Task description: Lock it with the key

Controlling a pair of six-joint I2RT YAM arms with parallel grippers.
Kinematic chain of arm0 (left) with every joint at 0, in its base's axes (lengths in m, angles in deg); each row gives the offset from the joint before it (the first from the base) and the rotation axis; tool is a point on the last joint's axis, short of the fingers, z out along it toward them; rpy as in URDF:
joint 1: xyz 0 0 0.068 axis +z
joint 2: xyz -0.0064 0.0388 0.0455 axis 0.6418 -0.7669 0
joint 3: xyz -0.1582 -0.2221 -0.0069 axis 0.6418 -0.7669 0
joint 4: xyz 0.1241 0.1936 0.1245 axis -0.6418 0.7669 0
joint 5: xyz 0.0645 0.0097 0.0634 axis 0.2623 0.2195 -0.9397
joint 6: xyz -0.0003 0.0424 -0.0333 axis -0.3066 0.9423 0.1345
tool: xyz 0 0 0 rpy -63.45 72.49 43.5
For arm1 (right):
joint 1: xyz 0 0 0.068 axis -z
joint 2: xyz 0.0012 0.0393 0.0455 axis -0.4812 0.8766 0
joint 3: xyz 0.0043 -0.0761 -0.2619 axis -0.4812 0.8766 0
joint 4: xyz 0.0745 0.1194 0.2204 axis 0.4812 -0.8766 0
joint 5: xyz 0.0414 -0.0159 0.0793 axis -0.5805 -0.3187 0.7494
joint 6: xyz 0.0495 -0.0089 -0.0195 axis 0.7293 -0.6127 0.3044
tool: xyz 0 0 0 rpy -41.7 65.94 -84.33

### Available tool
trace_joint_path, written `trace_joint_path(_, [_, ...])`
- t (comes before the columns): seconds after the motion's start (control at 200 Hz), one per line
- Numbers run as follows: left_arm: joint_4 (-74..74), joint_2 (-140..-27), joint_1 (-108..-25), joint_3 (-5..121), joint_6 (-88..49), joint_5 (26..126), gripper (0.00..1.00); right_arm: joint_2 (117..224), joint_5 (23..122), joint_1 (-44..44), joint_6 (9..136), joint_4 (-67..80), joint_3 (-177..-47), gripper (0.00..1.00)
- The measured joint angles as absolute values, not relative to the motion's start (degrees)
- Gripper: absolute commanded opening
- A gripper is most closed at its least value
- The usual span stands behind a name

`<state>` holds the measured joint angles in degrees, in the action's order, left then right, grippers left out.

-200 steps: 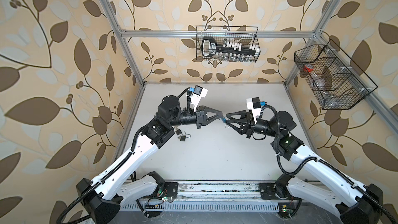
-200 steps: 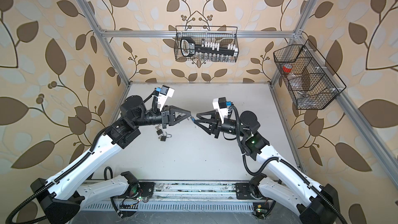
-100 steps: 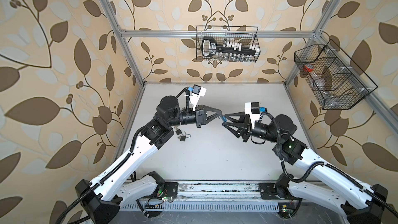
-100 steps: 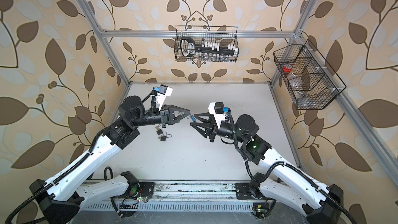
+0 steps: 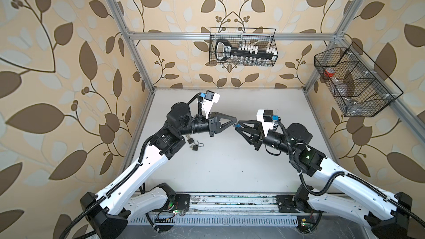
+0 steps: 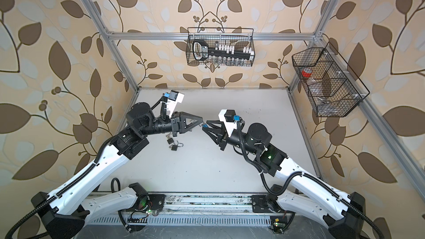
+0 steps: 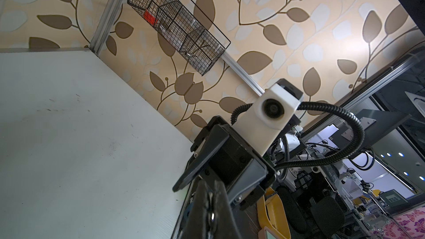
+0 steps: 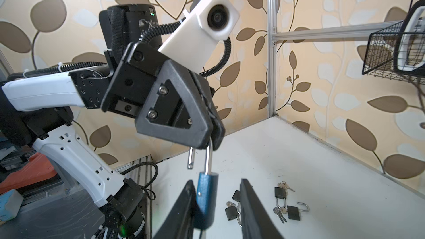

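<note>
Left pincer (image 8: 210,144): pressed together on the shackle (image 8: 208,157) of a blue padlock (image 8: 205,196), which hangs from it clear of the worktop (image 5: 230,168). The shackle stands open, with one leg seated in the body and the free leg beside it in the air.

Right pincer (image 8: 217,182): spread, with a finger on either side of the blue body. One finger lies close against the body and the other stands apart, so it has no grip.

In both top views the two pincers meet tip to tip above the middle of the worktop.

Four black padlocks (image 8: 293,212) lie with keys (image 8: 281,214) on the worktop beneath the left arm, one with its shackle open. No key is held.
</note>
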<state>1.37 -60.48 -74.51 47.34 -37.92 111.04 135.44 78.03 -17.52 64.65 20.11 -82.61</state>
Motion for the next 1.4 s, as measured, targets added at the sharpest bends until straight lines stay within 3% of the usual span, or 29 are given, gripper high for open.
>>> trace_joint_path(0.33, [1.3, -60.0, -74.5, 47.2, -37.9, 110.3, 0.0, 135.3, 77.7, -17.6, 64.7, 20.5, -82.2, 0.31])
trace_joint_path(0.465, [1.3, -60.0, -74.5, 47.2, -37.9, 109.9, 0.0, 135.5, 77.9, -17.7, 65.0, 20.5, -82.2, 0.22])
trace_joint_path(0.655, [1.4, -60.0, -74.5, 47.2, -37.9, 109.8, 0.0, 135.6, 78.3, -17.8, 65.1, 20.8, -82.2, 0.21])
trace_joint_path(0.795, [1.4, -60.0, -74.5, 47.2, -37.9, 109.8, 0.0, 135.8, 78.9, -18.0, 66.0, 20.9, -82.2, 0.0])
trace_joint_path(1.1, [3.7, -58.1, -74.5, 47.2, -37.6, 108.7, 0.0, 136.5, 83.5, -17.4, 70.9, 21.3, -83.0, 0.0])
trace_joint_path(1.4, [6.7, -56.2, -74.9, 48.1, -34.8, 104.1, 0.0, 141.9, 101.5, -9.8, 85.2, 26.3, -85.6, 0.0])
